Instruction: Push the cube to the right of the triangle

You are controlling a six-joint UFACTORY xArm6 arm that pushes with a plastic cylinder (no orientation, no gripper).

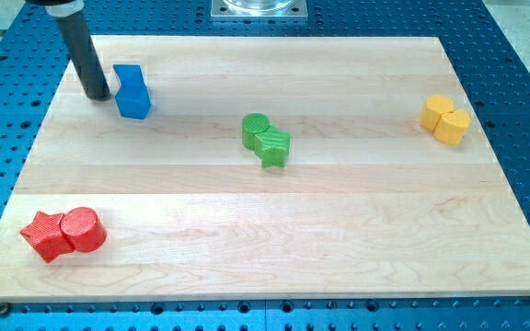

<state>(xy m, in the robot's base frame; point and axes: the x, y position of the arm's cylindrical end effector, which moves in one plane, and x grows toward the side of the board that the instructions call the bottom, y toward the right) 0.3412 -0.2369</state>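
Two blue blocks stand touching near the view's top left: one (pixel 128 78) at the back and a cube-like one (pixel 134 101) in front; their exact shapes are hard to tell. My tip (pixel 97 96) rests on the board just left of them, a small gap away. The dark rod rises from it toward the view's top left.
A green pair (pixel 266 140) of a cylinder and a star sits near the middle. A yellow pair (pixel 445 119) sits at the right. A red star (pixel 44 235) and red cylinder (pixel 83 229) sit at the bottom left. The wooden board (pixel 339 239) lies on a blue perforated table.
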